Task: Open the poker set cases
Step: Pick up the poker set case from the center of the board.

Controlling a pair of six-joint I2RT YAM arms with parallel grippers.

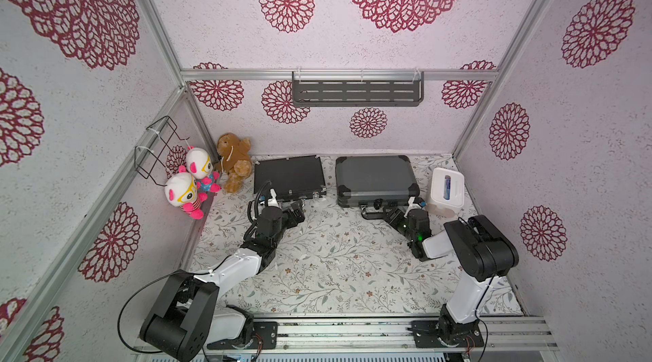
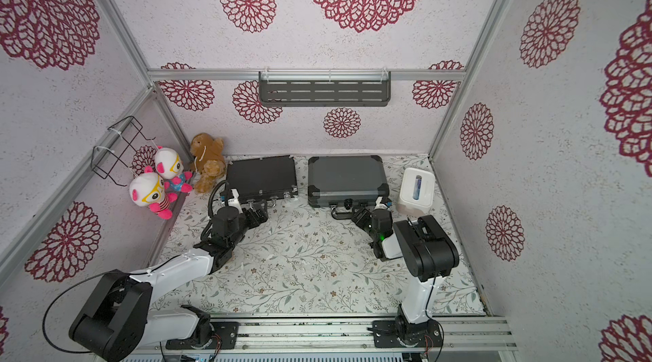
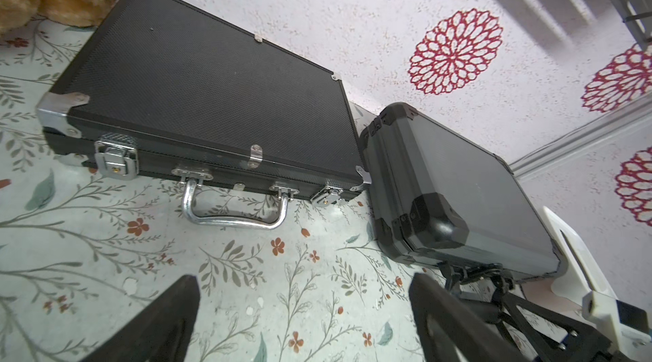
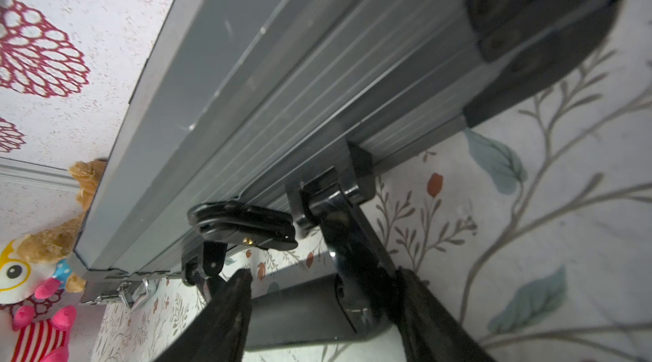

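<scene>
— What's around me?

— You're boxed in by pale walls point(image 1: 328, 42) printed with red rosettes. Your worktop point(image 1: 335, 272) wears a leafy floral cloth.

— And the cases?

— Both lie flat with lids down along the back wall, close side by side, handles facing you. The thicker dark-grey case point(image 1: 374, 176) is on your right and the slim black case point(image 1: 287, 175) on your left. A white tissue box point(image 1: 445, 191) stands just beside the grey one's right end. A brown bear point(image 1: 234, 159) sits in the back left corner, with two pink-and-white dolls point(image 1: 183, 194) by the left wall.

— My grippers?

— Your left gripper point(image 3: 303, 282) hovers in front of the black case, fingers wide apart, holding nothing. Your right gripper point(image 4: 323, 272) is at the grey case's front edge, its fingers either side of the black handle point(image 4: 310, 311). Whether they press on it, you can't tell from these views.

— The small hardware?

— The black case's silver handle point(image 3: 233, 215) lies flat on the cloth. Its two silver latches point(image 3: 116, 161) look fastened.
</scene>
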